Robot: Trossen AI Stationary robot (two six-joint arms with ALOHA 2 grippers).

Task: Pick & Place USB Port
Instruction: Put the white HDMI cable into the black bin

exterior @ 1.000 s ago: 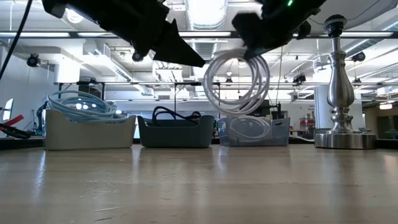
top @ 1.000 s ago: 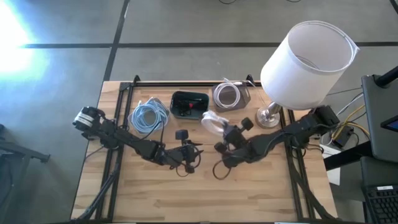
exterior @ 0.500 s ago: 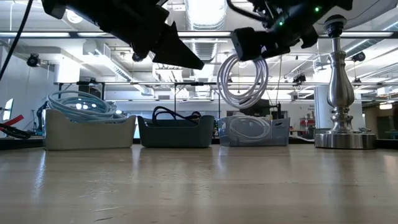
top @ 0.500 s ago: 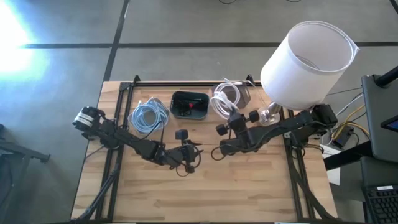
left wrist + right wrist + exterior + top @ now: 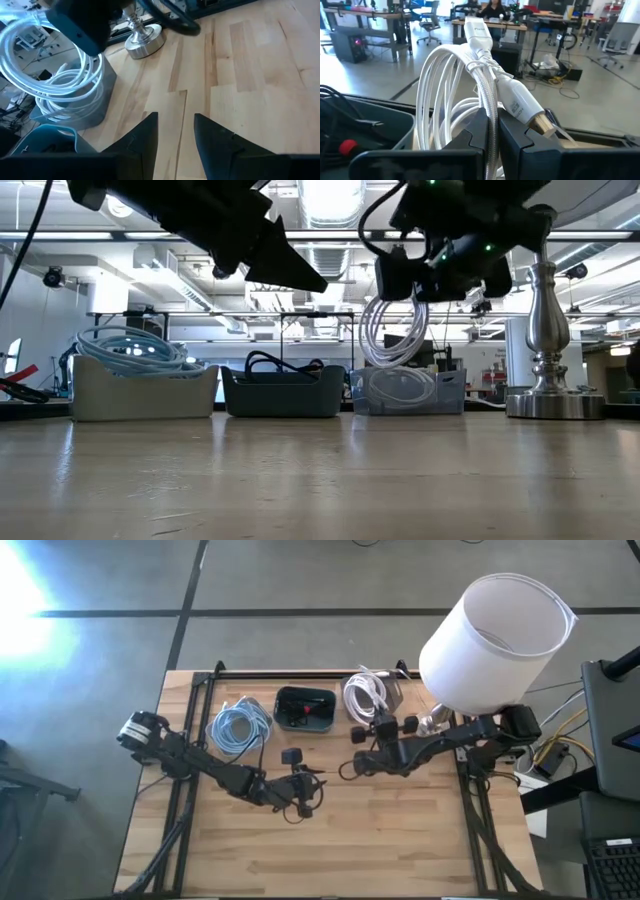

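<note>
From above, the right claw [image 5: 362, 730] has carried the coiled white cable [image 5: 361, 697] from mid-bench back toward the lamp [image 5: 492, 640], so the coil now hangs over the clear bin [image 5: 388, 692] just beside the lamp's base; judged from that, the placing step is nearly due and only the release remains. The left claw [image 5: 300, 802] waits well away from the lamp, over the bare wooden bench [image 5: 400, 840], its position unchanged. At bench height, the coil [image 5: 392, 330] dangles just above the clear bin [image 5: 408, 392], which stands between the lamp's metal base [image 5: 555, 402] and a dark bin [image 5: 284, 392]. The left wrist view shows the left claw [image 5: 175, 131] spread and empty. The right wrist view shows the right claw [image 5: 492, 132] pinching the cable's strands, with an open workshop of desks and chairs beyond.
</note>
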